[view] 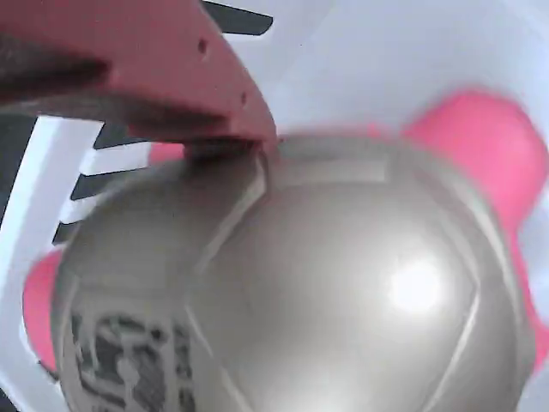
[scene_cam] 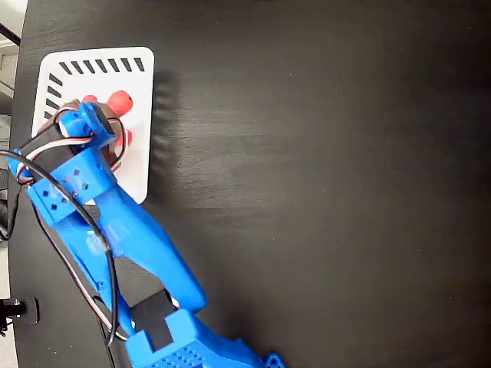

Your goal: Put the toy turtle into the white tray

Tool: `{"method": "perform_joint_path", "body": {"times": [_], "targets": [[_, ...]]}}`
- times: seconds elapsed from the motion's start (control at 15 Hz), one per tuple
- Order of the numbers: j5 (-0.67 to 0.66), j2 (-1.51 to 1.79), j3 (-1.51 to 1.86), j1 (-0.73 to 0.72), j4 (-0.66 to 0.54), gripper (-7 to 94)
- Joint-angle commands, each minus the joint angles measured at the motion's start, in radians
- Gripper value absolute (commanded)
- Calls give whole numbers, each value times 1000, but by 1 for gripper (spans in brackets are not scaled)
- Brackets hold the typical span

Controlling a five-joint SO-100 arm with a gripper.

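Item: toy turtle (view: pixel 326 283). Domed shell, metallic, reading silver-grey to bronze in the wrist view, divided into faceted plates by fine raised seams; one bright highlight on the right of the dome. A pale patch with dark mottled marking sits low on the left of the shell. Pink-red limbs or head project beyond the shell edge at upper right and lower left. In the fixed view only the red head (scene_cam: pixel 120 101) and two red limbs show, the rest being covered by the arm.

Location: inside the white tray (scene_cam: pixel 136 165), toward its slotted end; white floor and wall show around the shell in the wrist view.

Item: white tray. Rectangular, rounded corners, dark slanted slots along its top and left sides in the fixed view. Stands at the upper left of the black surface (scene_cam: pixel 322 176).

Item: hand (scene_cam: pixel 103 126) of the blue arm (scene_cam: pixel 130 238). Placed directly over the turtle in the tray. One reddish finger (view: pixel 171 77) touches the shell's upper left edge. Whether it grips or is parted cannot be told.
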Motion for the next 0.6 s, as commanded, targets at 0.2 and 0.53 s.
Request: {"method": "perform_joint_path", "body": {"times": [0.2, 0.53], "targets": [[-6, 43, -41, -29, 6, 49], [2, 158, -40, -20, 51, 34]]}}
